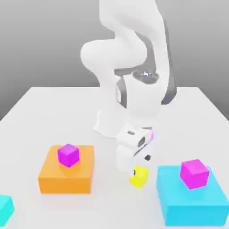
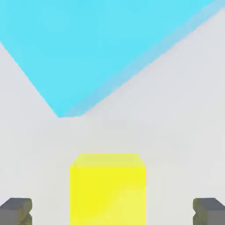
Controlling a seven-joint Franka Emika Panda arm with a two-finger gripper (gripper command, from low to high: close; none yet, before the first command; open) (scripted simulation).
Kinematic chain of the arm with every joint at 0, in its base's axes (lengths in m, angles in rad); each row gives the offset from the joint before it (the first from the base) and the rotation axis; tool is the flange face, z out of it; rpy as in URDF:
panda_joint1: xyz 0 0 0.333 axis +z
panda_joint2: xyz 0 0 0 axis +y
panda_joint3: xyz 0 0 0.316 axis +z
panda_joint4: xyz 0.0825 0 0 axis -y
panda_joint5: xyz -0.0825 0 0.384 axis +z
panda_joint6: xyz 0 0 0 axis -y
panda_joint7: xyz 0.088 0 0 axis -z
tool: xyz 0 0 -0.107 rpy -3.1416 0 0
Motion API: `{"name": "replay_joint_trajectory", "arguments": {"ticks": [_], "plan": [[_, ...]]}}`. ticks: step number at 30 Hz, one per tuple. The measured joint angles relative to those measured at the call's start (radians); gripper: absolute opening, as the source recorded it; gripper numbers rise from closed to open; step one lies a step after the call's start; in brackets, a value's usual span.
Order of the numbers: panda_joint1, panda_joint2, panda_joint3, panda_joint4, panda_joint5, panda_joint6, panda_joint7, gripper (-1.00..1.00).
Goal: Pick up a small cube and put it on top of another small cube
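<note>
The small yellow cube [image 1: 139, 176] rests on the white table, between the orange block and the cyan block. My gripper [image 1: 135, 166] has come down right over it, tilted slightly. In the hand view the yellow cube [image 2: 108, 189] lies between the two dark fingertips [image 2: 15, 210], with a clear gap on each side. The gripper [image 2: 112, 211] is open and touches nothing.
A large orange block [image 1: 67, 176] with a magenta cube [image 1: 68, 154] on it stands at the exterior view's left. A large cyan block [image 1: 192, 199] carrying another magenta cube [image 1: 194, 173] stands at the right, close to the yellow cube. A small cyan cube [image 1: 4, 208] sits at the lower left edge.
</note>
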Motion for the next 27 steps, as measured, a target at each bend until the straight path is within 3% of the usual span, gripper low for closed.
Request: {"name": "replay_joint_trajectory", "arguments": {"ticks": [2, 3, 10, 18, 27], "plan": [[-0.013, 0.073, 0.013, 0.013, 0.004, 0.059, -0.002, 0.00], [-0.015, 0.096, 0.017, 0.017, 0.008, 0.078, -0.006, -1.00], [-0.016, 0.096, 0.018, 0.017, 0.004, 0.076, -0.003, -1.00], [-0.008, -0.167, -0.002, -0.030, -0.041, -0.139, 0.030, -1.00], [0.118, -0.252, 0.061, 0.261, -0.034, -0.515, -0.073, -1.00]]}}
